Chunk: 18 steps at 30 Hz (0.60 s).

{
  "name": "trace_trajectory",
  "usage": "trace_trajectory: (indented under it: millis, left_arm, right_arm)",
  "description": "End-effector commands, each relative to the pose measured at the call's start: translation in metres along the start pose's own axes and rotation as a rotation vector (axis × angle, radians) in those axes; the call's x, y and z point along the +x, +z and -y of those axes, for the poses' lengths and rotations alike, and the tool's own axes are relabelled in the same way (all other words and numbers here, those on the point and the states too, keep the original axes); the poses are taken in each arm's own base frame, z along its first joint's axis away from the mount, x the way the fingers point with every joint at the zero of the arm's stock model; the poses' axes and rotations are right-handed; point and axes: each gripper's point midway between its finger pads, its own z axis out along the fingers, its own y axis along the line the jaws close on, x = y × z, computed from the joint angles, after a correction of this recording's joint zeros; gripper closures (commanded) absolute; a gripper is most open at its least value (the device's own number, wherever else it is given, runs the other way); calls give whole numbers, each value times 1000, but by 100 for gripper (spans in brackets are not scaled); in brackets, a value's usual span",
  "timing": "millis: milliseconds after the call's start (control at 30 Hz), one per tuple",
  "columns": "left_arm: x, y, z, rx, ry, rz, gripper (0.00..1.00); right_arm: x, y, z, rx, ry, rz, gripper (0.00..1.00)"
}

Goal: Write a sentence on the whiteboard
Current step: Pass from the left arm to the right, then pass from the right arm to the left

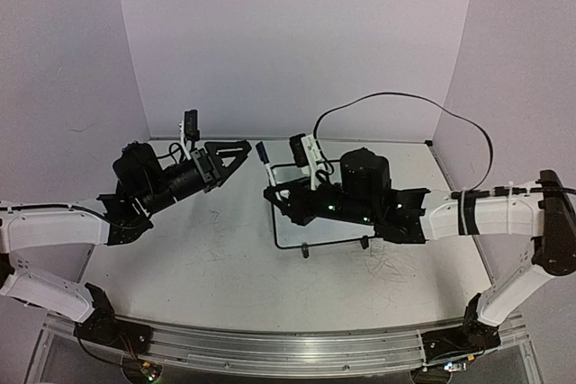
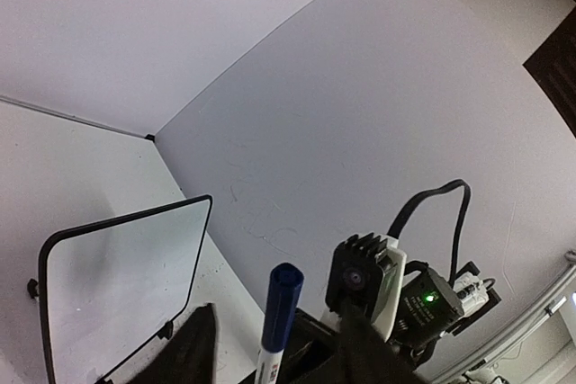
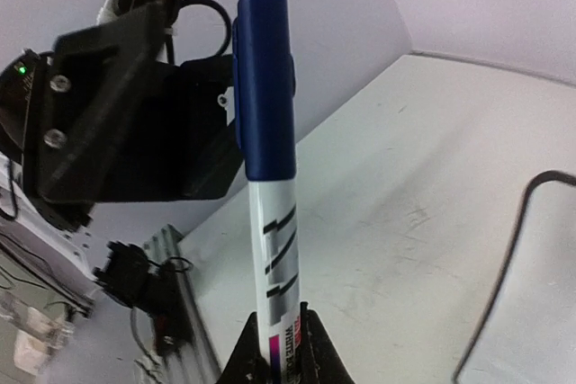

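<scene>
The whiteboard (image 1: 290, 231) sits mid-table, partly under the right arm, its visible face blank, with no sentence written yet. At its far-left corner the right gripper (image 3: 277, 357) pinches a marker (image 3: 272, 249) upright, blue cap (image 3: 265, 87) on. Beyond, the left gripper (image 1: 236, 153) has its jaws spread, tips just beside the cap. Uncapping seems in hand. Next, those jaws must close on the cap and pull.

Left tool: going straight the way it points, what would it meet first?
Most likely the blue-capped marker, held cap-up by the right tool, just ahead of the left tool; exact depth is unclear.
</scene>
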Motion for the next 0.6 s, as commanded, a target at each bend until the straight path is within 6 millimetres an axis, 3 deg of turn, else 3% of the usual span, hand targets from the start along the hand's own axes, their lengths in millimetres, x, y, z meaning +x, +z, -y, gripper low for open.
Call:
trace_trajectory:
  millis: [0, 67, 233, 400, 467, 567]
  left_arm:
    - [-2, -18, -23, -151, 24, -50, 29]
    - [6, -19, -26, -152, 26, -125, 18]
    - [37, 0, -4, 27, 6, -385, 8]
    - [55, 5, 18, 153, 21, -508, 8]
    - [62, 6, 16, 157, 10, -533, 10]
    - [74, 9, 6, 135, -21, -562, 23]
  right_arm:
    - [8, -45, 32, 215, -361, -142, 94]
    - [21, -57, 38, 235, -453, -231, 94]
    - [36, -64, 32, 176, -506, -340, 95]
    - [37, -59, 32, 172, -513, -354, 95]
    - [37, -57, 31, 164, -510, -354, 95]
    - [37, -55, 27, 143, -505, -354, 95]
